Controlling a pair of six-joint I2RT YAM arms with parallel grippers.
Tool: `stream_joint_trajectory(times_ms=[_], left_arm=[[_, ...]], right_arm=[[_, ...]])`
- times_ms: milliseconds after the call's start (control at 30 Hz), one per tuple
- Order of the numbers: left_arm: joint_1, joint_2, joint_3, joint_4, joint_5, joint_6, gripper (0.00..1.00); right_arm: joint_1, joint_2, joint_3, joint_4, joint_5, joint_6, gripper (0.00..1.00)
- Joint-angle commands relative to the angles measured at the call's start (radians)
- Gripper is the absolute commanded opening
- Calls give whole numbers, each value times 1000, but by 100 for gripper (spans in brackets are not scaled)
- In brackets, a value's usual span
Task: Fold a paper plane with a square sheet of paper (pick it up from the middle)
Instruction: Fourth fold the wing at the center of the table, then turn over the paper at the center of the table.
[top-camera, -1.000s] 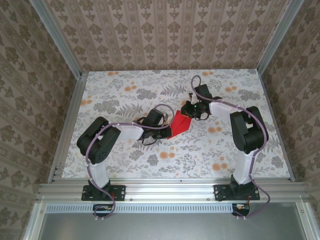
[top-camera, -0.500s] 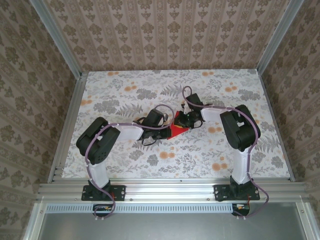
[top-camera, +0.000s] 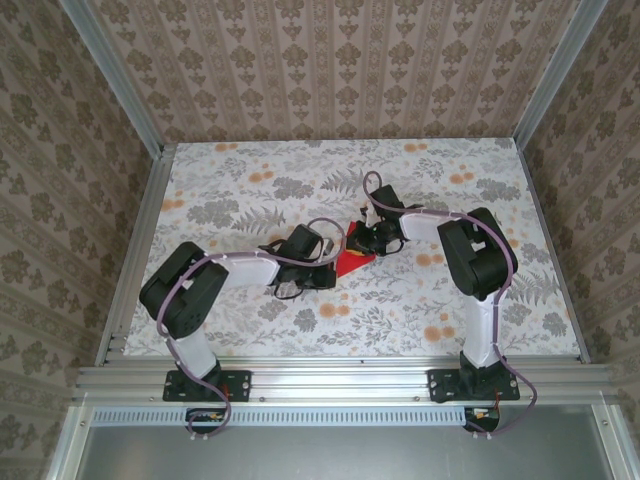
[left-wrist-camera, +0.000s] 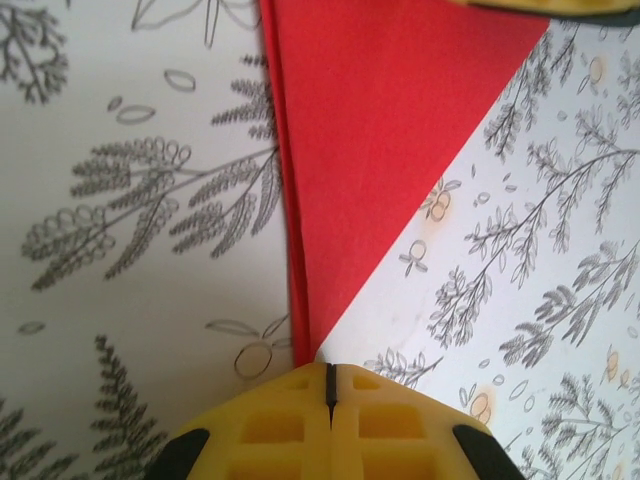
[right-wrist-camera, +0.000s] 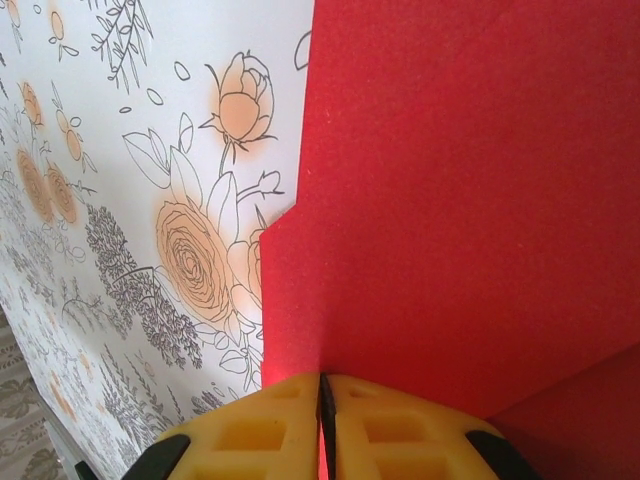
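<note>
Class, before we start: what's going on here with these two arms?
Two robot arms are folding a red paper on the floral table. It is already creased into layers and tapers to a point. The left claw is shut at that point, and the right claw is slightly open, low over the other end.

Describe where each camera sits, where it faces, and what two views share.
Top external: above and behind, looking down on the table; left arm and right arm show.
Left wrist: on that wrist, looking down past the left end effector at the pointed red paper.
Right wrist: likewise, past the right end effector onto the red paper.
Shared: both wrist views show the red paper on the floral table.
</note>
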Motion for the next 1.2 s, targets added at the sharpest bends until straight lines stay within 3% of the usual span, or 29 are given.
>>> stream_joint_trajectory(times_ms=[0,133,267,400,567,867,1167], left_arm=[[-2,-34,-25,-161,-20,39,0],[11,-103,-11,-137,-25,14,4],[25,-152,9,-123,-66,-17,15],[46,-178,2,-92,-112,-60,32],[61,-181,18,-100,-180,-91,52],[75,-158,34,-98,-255,-162,66],[78,-126,47,-100,-258,-174,67]], right_arm=[[-11,45,-2,-74,78,10,13],[-10,-14,13,-57,-4,4,17],[-15,-136,11,-30,-29,1,28],[-39,-243,-67,29,27,52,40],[-67,-286,-172,70,135,119,47],[-67,-151,-135,130,85,165,47],[-65,-85,-114,187,36,185,38]])
